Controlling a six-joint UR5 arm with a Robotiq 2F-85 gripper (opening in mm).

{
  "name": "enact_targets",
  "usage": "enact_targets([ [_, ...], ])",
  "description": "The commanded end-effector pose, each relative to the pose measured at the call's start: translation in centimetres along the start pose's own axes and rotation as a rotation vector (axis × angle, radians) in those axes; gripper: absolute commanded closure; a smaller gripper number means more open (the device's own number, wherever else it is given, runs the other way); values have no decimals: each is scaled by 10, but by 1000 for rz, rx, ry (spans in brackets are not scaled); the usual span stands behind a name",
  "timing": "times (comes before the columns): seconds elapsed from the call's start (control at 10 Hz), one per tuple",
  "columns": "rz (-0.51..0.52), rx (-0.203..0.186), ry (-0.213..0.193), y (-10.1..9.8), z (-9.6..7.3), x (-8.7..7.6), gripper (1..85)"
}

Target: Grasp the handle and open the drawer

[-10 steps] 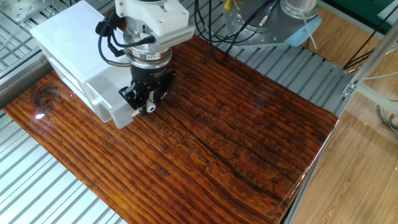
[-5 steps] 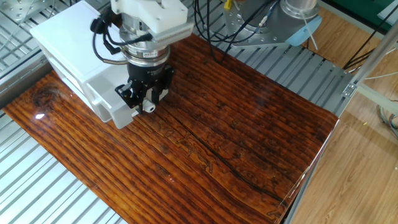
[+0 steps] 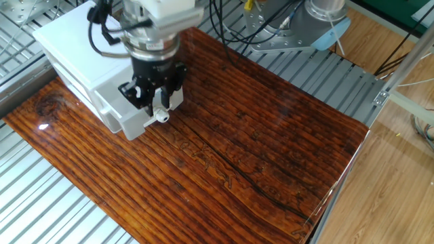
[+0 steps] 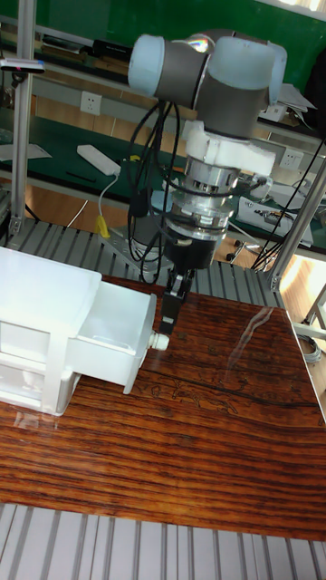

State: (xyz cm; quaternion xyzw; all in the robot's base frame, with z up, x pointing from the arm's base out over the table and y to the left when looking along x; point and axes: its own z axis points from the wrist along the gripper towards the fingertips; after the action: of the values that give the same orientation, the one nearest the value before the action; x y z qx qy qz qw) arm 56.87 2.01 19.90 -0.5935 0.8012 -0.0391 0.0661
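Note:
The white drawer [image 3: 121, 102] stands pulled out of the white cabinet [image 3: 71, 37] at the table's far left. Its small whitish knob handle [image 3: 163, 116] sticks out of the front panel, bare and free. My gripper [image 3: 154, 103] hangs just above and slightly behind the handle, over the drawer's front edge, with its black fingers [image 3: 144, 96] apart and nothing between them. In the tall view the drawer [image 4: 113, 331] juts right from the cabinet [image 4: 36, 299], and the gripper [image 4: 171, 319] points down just above the handle [image 4: 159, 343].
The dark wood-grain tabletop [image 3: 258, 149] stretches right and toward the front. Ribbed metal framing [image 3: 319, 74] borders it at the back. The arm's cables [image 4: 140, 227] hang behind the gripper, and the robot base mount [image 3: 298, 30] sits at the far edge.
The gripper has lifted off the handle and shifted up and left, back over the drawer front. The handle now shows free below the fingertips. The drawer has stayed where it was.

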Motion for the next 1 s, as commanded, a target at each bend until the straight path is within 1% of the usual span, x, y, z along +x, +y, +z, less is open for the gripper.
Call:
enact_targets([
  [0.0, 172, 5, -43, -3, -24, -1, 643],
  [0.1, 252, -2, -69, -5, -29, -2, 677],
  [0.2, 358, -8, -94, -9, -35, 0, 740],
  [0.3, 469, -16, -115, -12, -41, 3, 763],
  [0.4, 568, -22, -104, -10, -45, 11, 783],
  [0.5, 592, 37, -36, -17, -48, 33, 810],
  [0.6, 625, 80, 6, -23, -52, 47, 823],
  [0.7, 657, 104, 28, -26, -54, 56, 833],
  [0.8, 748, 64, -6, -18, -55, 45, 837],
  [0.9, 794, 37, -33, -14, -54, 36, 837],
])
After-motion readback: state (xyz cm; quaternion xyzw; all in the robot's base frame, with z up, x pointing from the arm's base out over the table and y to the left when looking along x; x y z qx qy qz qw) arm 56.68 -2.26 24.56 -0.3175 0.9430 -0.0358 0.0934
